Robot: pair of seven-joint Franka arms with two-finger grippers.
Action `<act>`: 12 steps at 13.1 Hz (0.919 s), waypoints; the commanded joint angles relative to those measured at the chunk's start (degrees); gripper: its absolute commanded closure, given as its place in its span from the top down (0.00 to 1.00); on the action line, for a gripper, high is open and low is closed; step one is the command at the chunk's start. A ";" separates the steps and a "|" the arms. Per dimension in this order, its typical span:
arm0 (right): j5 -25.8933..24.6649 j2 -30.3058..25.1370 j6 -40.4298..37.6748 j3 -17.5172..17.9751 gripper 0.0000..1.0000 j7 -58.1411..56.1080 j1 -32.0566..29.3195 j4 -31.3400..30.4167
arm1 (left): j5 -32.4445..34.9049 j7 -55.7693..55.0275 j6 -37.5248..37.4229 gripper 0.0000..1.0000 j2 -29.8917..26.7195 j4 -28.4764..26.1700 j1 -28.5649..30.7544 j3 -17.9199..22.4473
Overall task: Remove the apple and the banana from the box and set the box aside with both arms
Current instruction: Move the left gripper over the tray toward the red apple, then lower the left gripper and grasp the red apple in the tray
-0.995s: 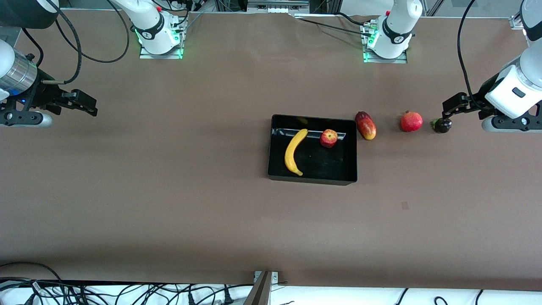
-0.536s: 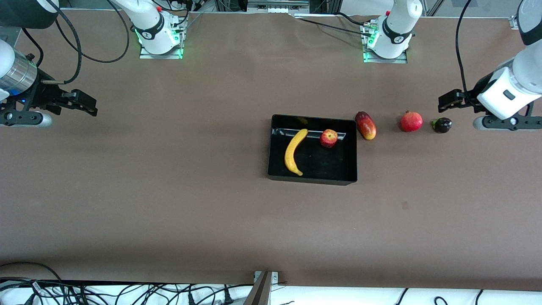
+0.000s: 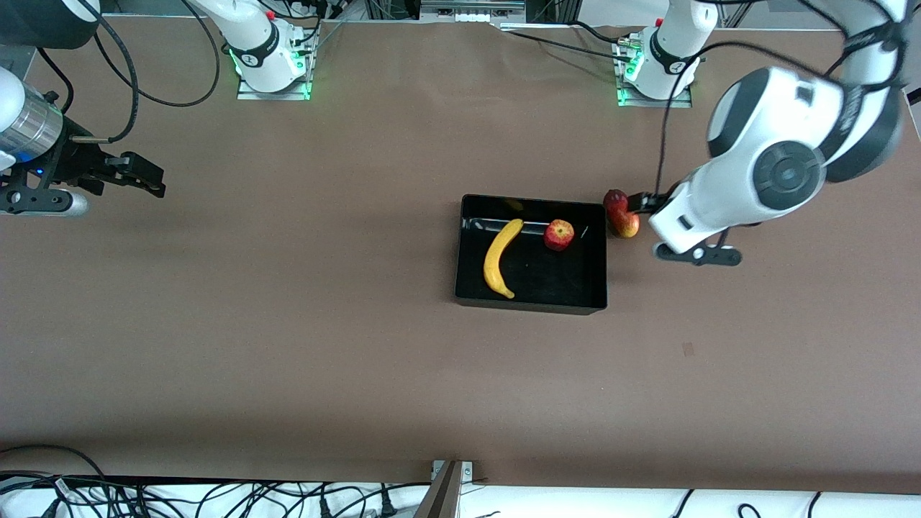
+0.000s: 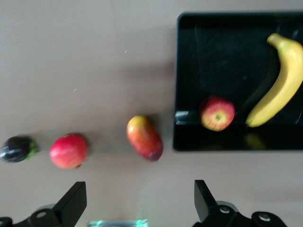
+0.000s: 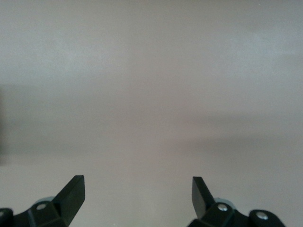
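- Two fruits are yet to come out: the banana [image 3: 501, 258] and the apple [image 3: 559, 234] both lie inside the box [image 3: 530, 303], the banana toward the right arm's end of it, the apple beside it and by the wall farther from the front camera
- Nothing of the task looks done; by my reading both fruits must be lifted out and the box then shifted aside by the two arms
- The left gripper [image 4: 138, 202] hangs over the table just beside the box, above the mango-like fruit [image 3: 623, 218], with its fingers spread wide and nothing between them
- The right gripper [image 3: 147, 177] waits at the right arm's end of the table, well apart from the box, its fingers apart and holding nothing
- In the left wrist view a pomegranate [image 4: 68, 150] and a small dark fruit [image 4: 17, 148] lie in a row with the mango-like fruit, outside the box
- The table [image 3: 288, 345] is a plain brown surface; cables run along its edge nearest the front camera
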 commanded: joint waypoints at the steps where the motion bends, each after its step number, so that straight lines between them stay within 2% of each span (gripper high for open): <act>1: -0.61 0.17 0.16 0.51 1.00 -0.09 -0.61 0.55 | 0.04 -9.68 5.51 1.00 3.85 0.13 -3.88 -0.19; 3: -0.61 0.17 0.16 0.51 1.00 -0.09 -0.61 0.55 | 0.30 -15.08 10.78 1.00 5.36 -2.66 -7.31 -0.19; 7: -0.70 0.17 0.16 0.51 1.00 -0.09 -0.61 0.55 | 0.74 -16.84 28.88 1.00 4.92 -16.10 -10.22 -0.54; 12: -0.61 0.17 0.16 0.51 1.00 -0.09 -0.61 0.55 | 1.01 -16.94 38.83 1.00 5.62 -22.80 -11.01 -0.45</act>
